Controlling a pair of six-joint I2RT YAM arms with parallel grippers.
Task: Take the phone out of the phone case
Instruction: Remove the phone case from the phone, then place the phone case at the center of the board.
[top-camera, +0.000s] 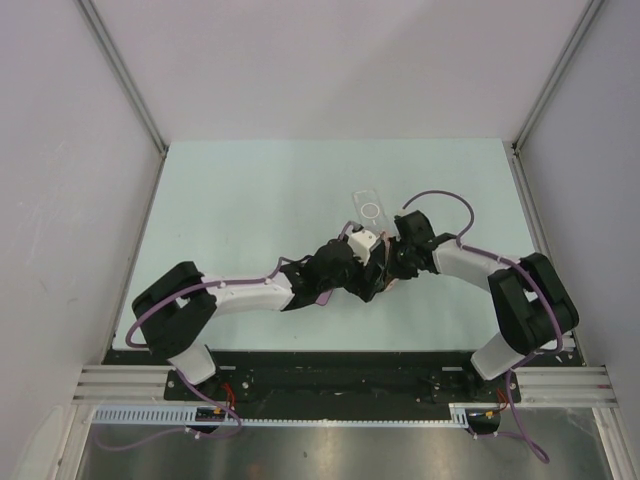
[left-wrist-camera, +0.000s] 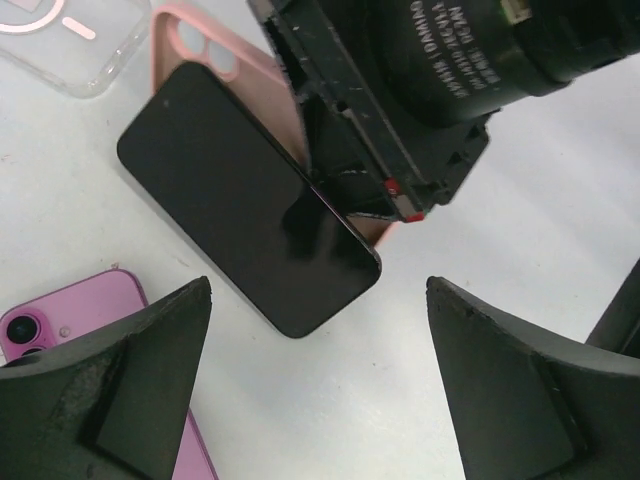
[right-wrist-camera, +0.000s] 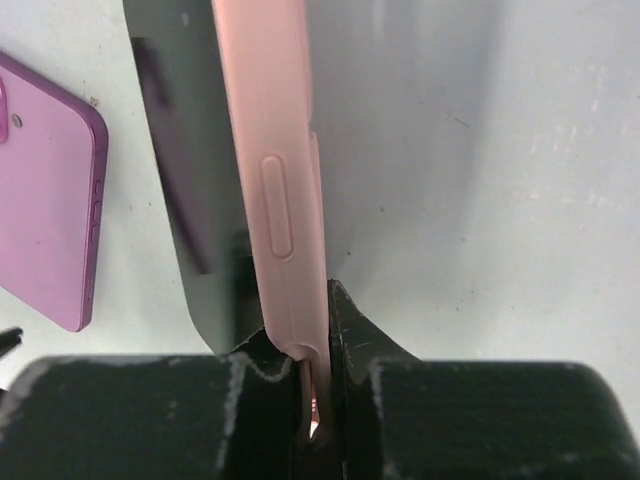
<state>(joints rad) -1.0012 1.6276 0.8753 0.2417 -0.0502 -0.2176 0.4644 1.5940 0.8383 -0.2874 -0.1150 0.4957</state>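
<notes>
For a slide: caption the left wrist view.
Right end effector grips the pink case behind the black phone; left end effector open.

1 clear case (left-wrist-camera: 58, 42) and 1 purple phone (left-wrist-camera: 88, 318), back up, lie apart on the pale table (top-camera: 250, 200).

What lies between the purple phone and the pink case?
The black phone, hard against the pink case that the right pincer clamps; bare table separates it from the purple phone, as the right wrist view shows.
</notes>
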